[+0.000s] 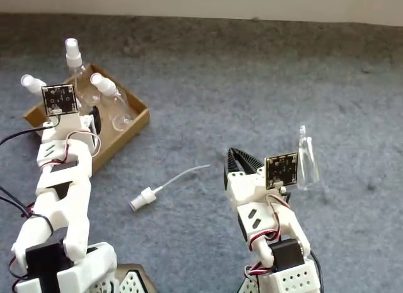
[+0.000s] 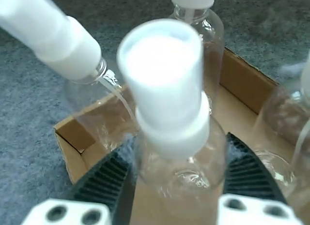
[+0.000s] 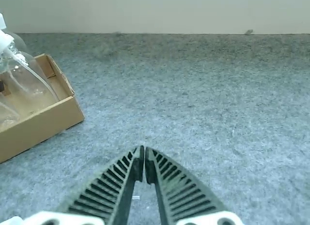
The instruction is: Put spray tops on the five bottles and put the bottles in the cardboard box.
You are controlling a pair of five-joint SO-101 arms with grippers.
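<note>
My left gripper (image 2: 177,155) hangs over the cardboard box (image 1: 123,138) and is shut on a clear bottle (image 2: 170,138) that carries a white spray top (image 2: 162,75). Three more capped bottles stand or lean in the box around it, one with its top at the far side (image 1: 73,51). An uncapped clear bottle (image 1: 306,158) lies on its side on the carpet beside my right arm. A loose spray top (image 1: 144,198) with its long tube lies on the carpet between the arms. My right gripper (image 3: 144,160) is shut and empty, low over the carpet.
Grey carpet covers the whole table, with open room to the right of the box (image 3: 41,122). A pale wall runs along the far edge.
</note>
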